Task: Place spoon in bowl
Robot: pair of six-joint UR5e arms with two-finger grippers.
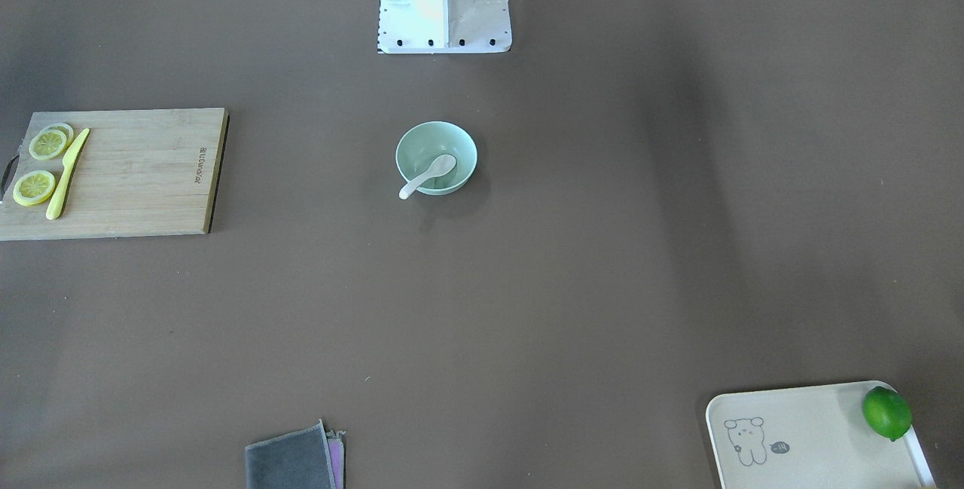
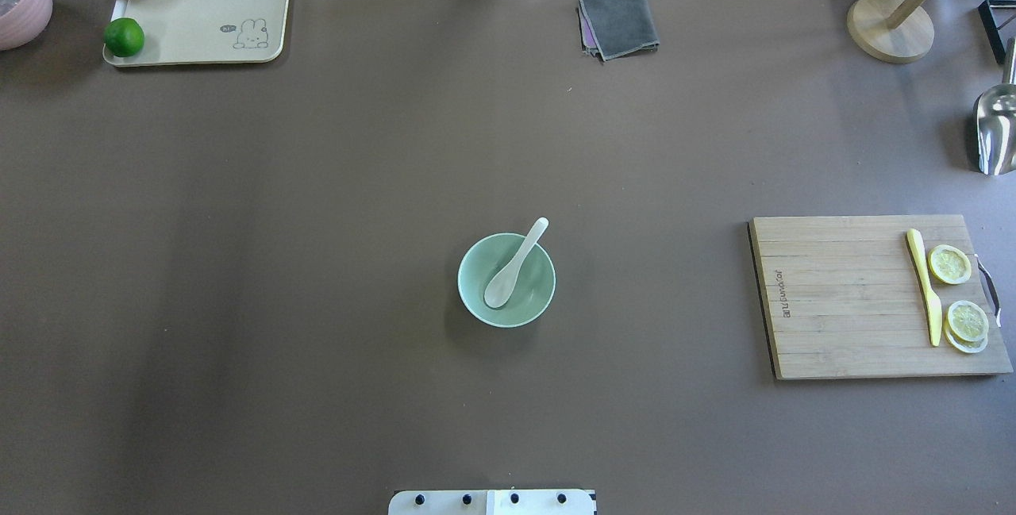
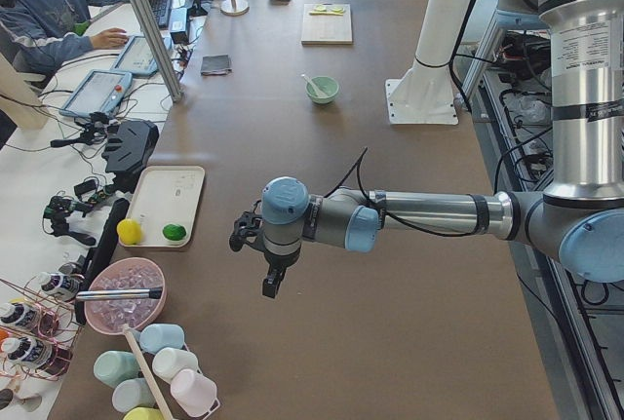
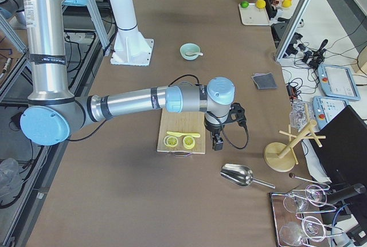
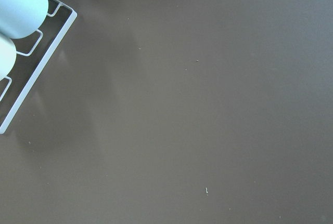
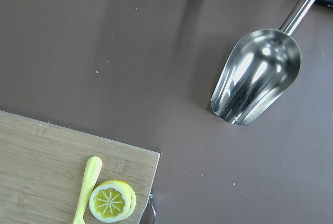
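Two grippers show only in distant side views, so whether their fingers are spread or pressed together cannot be told. The left gripper [image 3: 274,282] hovers beside a cream tray [image 2: 198,31]. At centre, the spoon [image 2: 514,267] lies in the bowl [image 2: 533,297], its handle over the rim. The right gripper [image 4: 217,141] hangs seemingly over a cutting board's [image 2: 841,293] edge.

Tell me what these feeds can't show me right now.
- Left gripper: seen only in exterior left, small.
- Right gripper: only in exterior right; same.
- Tray: front-facing view's bottom edge cuts it off.
- Spoon: underside hidden against the bowl in every view.
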